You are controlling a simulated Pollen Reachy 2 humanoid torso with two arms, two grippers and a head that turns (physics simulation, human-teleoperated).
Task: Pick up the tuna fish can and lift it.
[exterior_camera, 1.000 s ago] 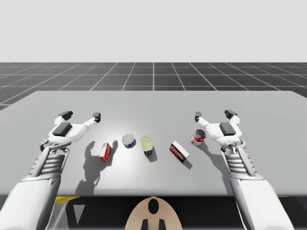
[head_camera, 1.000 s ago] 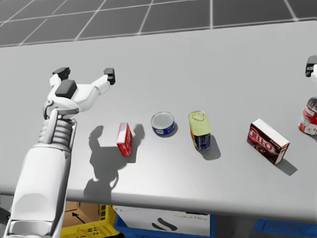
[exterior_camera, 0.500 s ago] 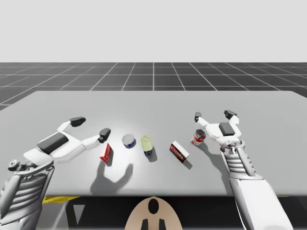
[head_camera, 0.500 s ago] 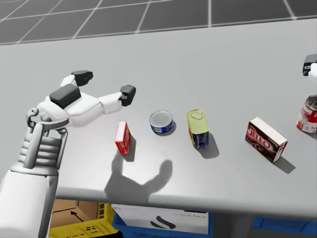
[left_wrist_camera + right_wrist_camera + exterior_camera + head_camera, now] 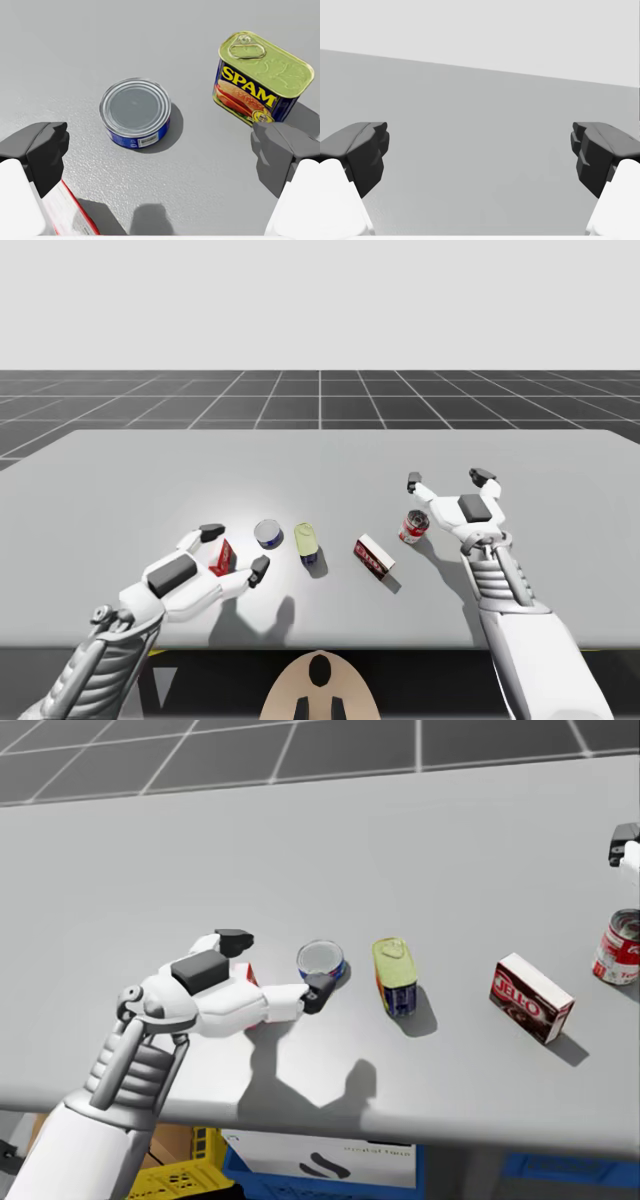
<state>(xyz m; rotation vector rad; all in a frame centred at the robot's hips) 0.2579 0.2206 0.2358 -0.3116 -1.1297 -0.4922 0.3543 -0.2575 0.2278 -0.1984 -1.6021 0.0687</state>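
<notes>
The tuna fish can (image 5: 135,111) has a ridged metal lid, the table (image 5: 75,40) matt, grainy

Left end effector (image 5: 235,550) and right end effector (image 5: 447,480) gape wide.

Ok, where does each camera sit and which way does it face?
High view: fixed above, looking down over the grey table from my side; left hand, right hand and my head's top show.
Head view: on my head, tilted down at the table; left arm shows.
Left wrist view: on the left hand, facing the short round blue silver-lidded can; open fingers show.
Right wrist view: on the right hand, facing bare table; open fingers show.
Shared: head and left wrist views both show that can.
</notes>
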